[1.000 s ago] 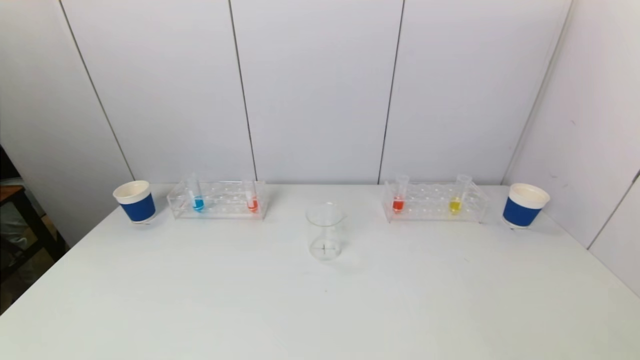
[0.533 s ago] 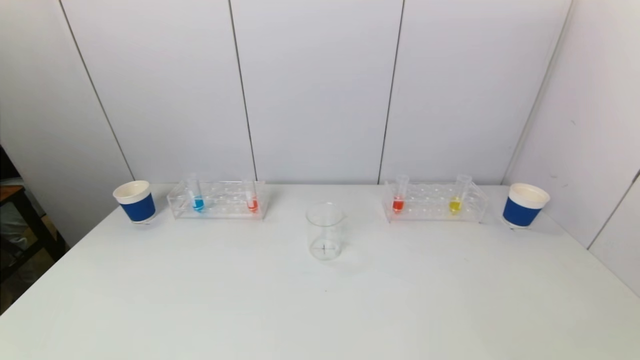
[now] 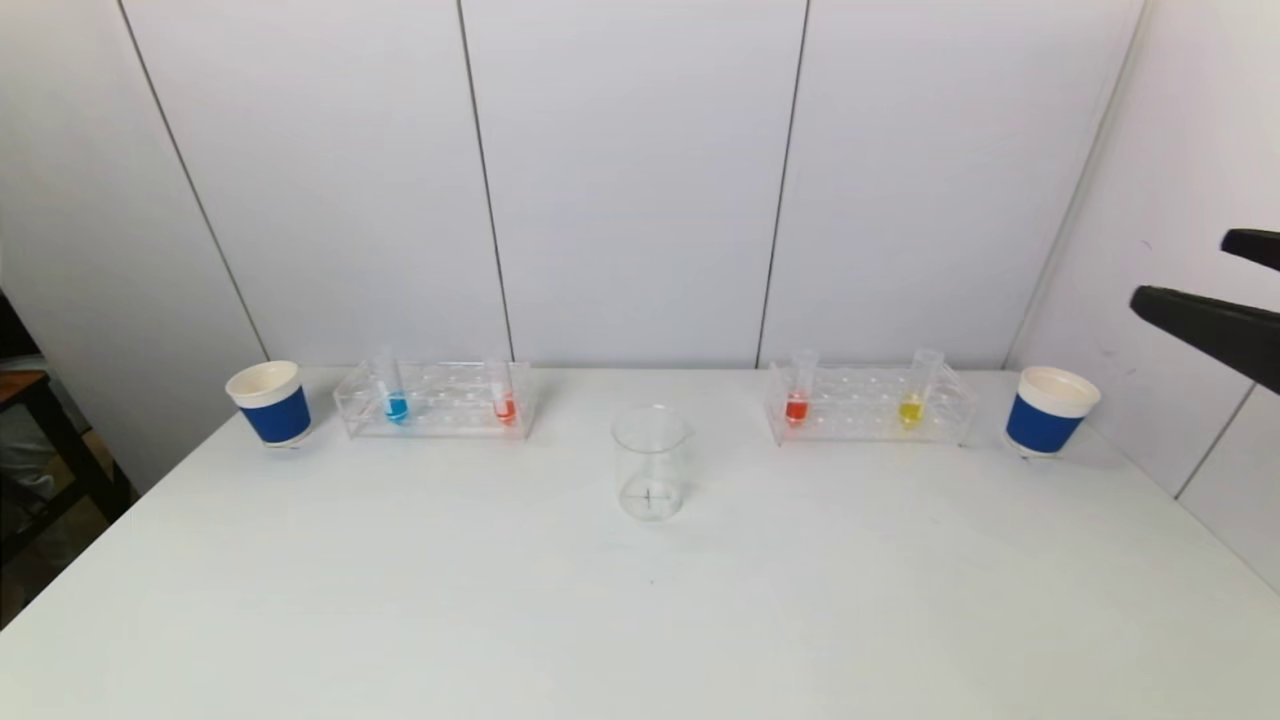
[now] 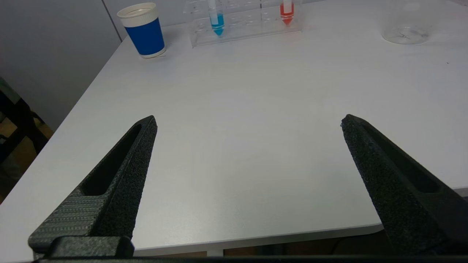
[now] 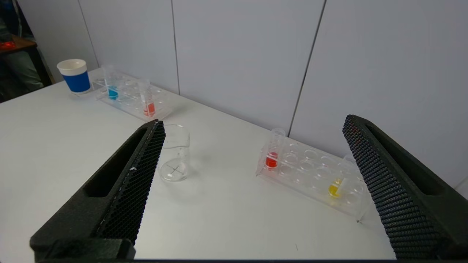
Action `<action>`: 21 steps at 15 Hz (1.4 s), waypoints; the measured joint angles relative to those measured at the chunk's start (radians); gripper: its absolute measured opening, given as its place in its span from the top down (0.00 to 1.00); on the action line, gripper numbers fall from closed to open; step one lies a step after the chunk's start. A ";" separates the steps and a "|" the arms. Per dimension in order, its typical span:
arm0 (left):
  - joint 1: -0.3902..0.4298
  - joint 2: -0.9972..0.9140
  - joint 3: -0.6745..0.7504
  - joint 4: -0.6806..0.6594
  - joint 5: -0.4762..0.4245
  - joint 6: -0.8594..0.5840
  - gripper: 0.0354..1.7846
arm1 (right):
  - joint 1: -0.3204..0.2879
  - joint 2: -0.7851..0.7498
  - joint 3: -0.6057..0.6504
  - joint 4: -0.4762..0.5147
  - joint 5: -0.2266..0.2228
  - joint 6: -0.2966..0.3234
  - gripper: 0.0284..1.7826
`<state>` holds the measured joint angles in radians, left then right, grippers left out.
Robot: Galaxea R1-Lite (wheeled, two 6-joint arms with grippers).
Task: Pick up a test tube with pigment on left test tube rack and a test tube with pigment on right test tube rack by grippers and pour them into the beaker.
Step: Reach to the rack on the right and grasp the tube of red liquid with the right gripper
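The clear left rack (image 3: 435,400) holds a blue-pigment tube (image 3: 396,405) and a red-pigment tube (image 3: 505,407). The clear right rack (image 3: 868,405) holds a red-pigment tube (image 3: 796,405) and a yellow-pigment tube (image 3: 910,408). An empty glass beaker (image 3: 650,462) stands between the racks. My right gripper (image 3: 1177,267) is open and empty, high at the right edge, above and right of the right rack (image 5: 310,171). My left gripper (image 4: 249,118) is open and empty over the table's near left edge, far from the blue tube (image 4: 217,22); it is out of the head view.
A blue paper cup (image 3: 272,403) stands left of the left rack and another blue cup (image 3: 1048,410) right of the right rack. White wall panels rise directly behind the racks. A dark stand (image 3: 40,440) is beyond the table's left edge.
My right gripper's open fingers have come into the head view at the right edge. The tubes, racks, beaker and cups have not moved.
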<state>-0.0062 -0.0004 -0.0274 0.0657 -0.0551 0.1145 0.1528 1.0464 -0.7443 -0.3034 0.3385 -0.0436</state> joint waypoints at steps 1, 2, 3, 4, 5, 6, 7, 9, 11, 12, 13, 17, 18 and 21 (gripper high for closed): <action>0.000 0.000 0.000 0.000 0.000 0.000 0.01 | 0.000 0.054 -0.011 -0.027 0.000 0.001 0.01; 0.000 0.000 0.000 0.000 0.000 0.000 0.01 | 0.000 0.109 -0.023 -0.052 0.001 0.000 0.01; 0.000 0.000 0.000 0.000 0.000 0.000 0.01 | 0.000 0.161 -0.036 -0.076 0.001 -0.001 0.01; 0.000 0.000 0.000 0.000 0.000 0.000 0.01 | 0.001 0.213 -0.049 -0.099 0.000 -0.003 0.01; 0.000 0.000 0.000 0.000 0.000 0.000 0.01 | 0.001 0.264 -0.059 -0.125 -0.002 -0.003 0.01; 0.000 0.000 0.000 0.000 0.000 0.000 0.01 | 0.001 0.318 -0.068 -0.164 -0.005 0.000 0.01; 0.000 0.000 0.000 0.000 0.000 0.000 0.01 | 0.002 0.366 -0.073 -0.201 -0.007 0.003 0.01; 0.000 0.000 0.000 0.000 0.000 0.000 0.01 | 0.005 0.453 -0.077 -0.277 -0.011 0.005 0.01; 0.000 0.000 0.000 0.000 0.000 0.000 0.01 | 0.012 0.523 -0.074 -0.317 -0.018 0.003 0.01; 0.000 0.000 0.000 0.000 0.000 0.000 0.01 | 0.016 0.556 -0.070 -0.327 -0.030 0.000 0.01; 0.000 0.000 0.000 0.000 0.000 0.000 0.01 | 0.020 0.586 -0.063 -0.350 -0.044 -0.003 0.01; 0.000 0.000 0.000 0.000 0.000 0.000 0.01 | 0.066 0.723 -0.014 -0.559 -0.127 -0.006 0.01; 0.000 0.000 0.000 0.000 0.000 0.000 0.01 | 0.086 0.756 0.002 -0.618 -0.155 -0.006 0.01; 0.000 0.000 0.000 0.000 0.000 0.000 0.01 | 0.140 0.858 0.031 -0.782 -0.241 -0.006 0.01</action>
<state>-0.0062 -0.0004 -0.0274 0.0657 -0.0551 0.1145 0.2930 1.9045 -0.7128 -1.0857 0.0970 -0.0494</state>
